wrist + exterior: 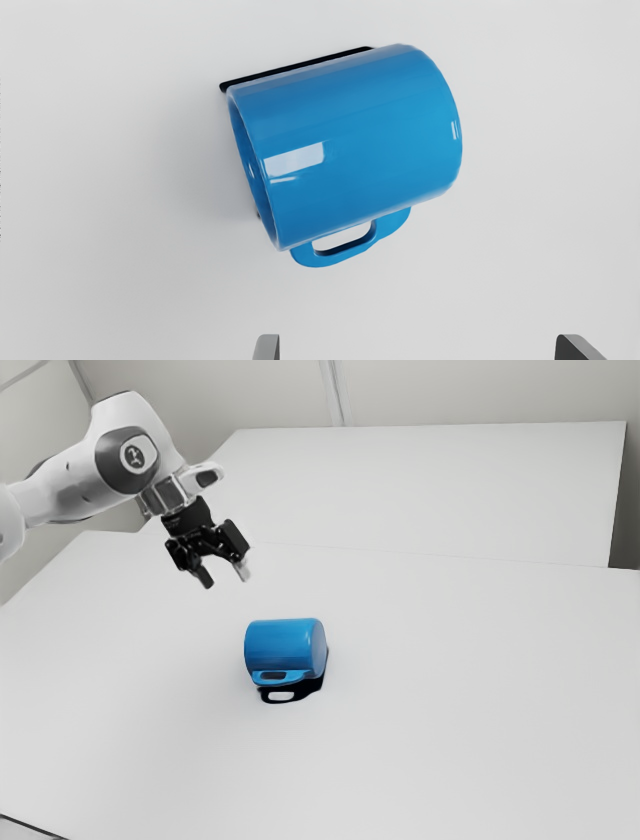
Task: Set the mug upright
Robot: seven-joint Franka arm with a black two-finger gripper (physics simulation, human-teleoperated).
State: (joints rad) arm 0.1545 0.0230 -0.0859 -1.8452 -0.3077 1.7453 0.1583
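Note:
My gripper [226, 578] hangs in the air above the table, up and toward the exterior view's left from the blue mug [282, 648]. The mug lies on its side, its handle on the side nearer the exterior camera. In the wrist view the mug [350, 145] shows its outer wall, part of its open mouth and the handle, which is on the side toward my fingers. The gripper [417, 345] stands open, its two fingertips wide apart with nothing between them and apart from the mug.
The mug lies on a white table [450, 690]. Behind it in the exterior view is another white surface [420, 490], with pale walls around. A dark shadow lies beside the mug.

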